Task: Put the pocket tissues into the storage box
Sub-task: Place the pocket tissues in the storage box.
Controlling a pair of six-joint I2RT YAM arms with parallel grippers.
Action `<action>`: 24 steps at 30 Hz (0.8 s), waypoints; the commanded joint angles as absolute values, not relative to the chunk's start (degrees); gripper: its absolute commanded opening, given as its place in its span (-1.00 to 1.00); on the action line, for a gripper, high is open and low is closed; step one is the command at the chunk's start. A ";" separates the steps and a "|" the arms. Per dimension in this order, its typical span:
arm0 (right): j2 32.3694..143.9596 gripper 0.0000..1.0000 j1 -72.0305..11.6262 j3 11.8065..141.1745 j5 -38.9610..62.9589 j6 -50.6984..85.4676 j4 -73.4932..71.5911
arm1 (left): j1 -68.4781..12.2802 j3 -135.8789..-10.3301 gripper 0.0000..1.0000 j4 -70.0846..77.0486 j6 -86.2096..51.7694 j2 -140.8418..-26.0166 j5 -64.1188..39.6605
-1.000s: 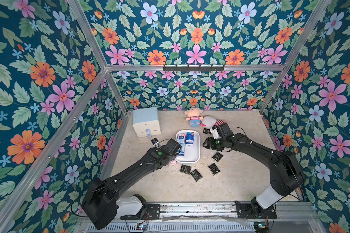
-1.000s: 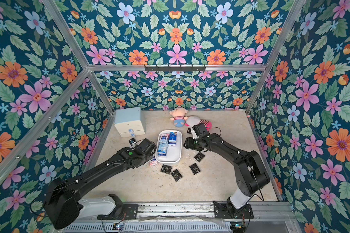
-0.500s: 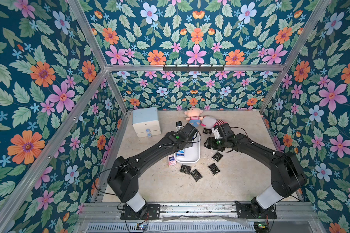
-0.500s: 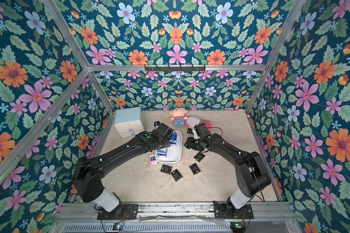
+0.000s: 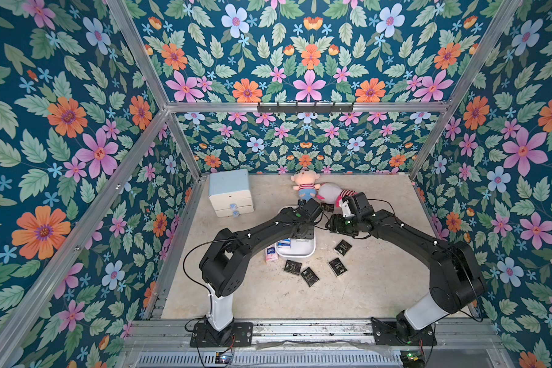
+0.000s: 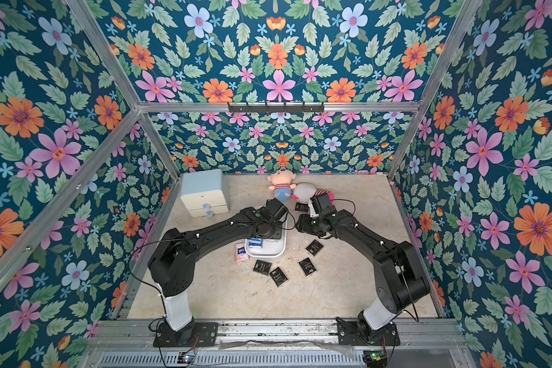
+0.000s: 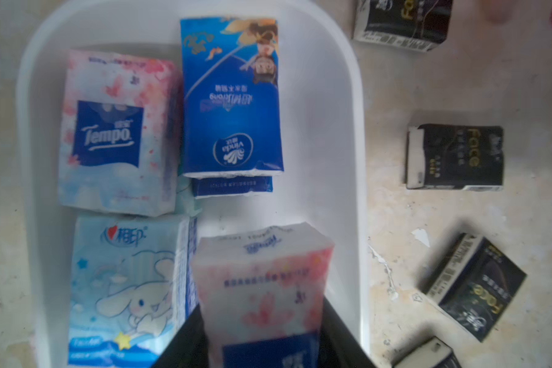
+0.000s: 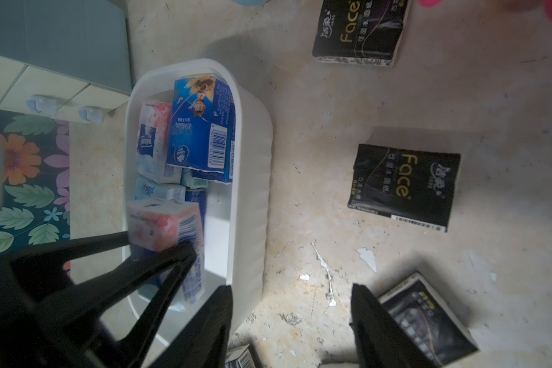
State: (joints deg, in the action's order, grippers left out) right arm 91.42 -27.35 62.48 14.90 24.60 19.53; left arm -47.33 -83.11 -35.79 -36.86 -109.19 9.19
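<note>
Scuffed beige tabletop carries: two-drawer cabinet back-left corner, plush dolls back edge, white storage box centre, pink tissue packet just beside it, black tissue packets scattered around.

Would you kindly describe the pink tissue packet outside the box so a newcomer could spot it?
Look for the white storage box under the left arm. Just beside its corner nearest that arm's base sits a pink-and-white packet. The other loose packets are all black.
</note>
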 commanded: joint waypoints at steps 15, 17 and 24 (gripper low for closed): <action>89.91 0.28 -25.59 62.53 14.24 23.57 20.81 | -46.23 -92.39 0.03 -43.28 -35.31 -119.83 15.79; 89.91 0.28 -25.36 62.42 14.52 23.47 20.77 | -46.23 -92.80 0.07 -43.65 -35.33 -120.10 15.66; 90.16 0.28 -24.97 62.57 15.16 23.03 20.67 | -46.24 -94.67 0.16 -45.91 -36.33 -120.13 15.78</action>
State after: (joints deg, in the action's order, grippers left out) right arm 90.43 -25.08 62.54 14.85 23.94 19.92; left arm -46.33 -94.00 -43.68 -35.70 -120.42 14.50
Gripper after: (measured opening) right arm 0.641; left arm 0.575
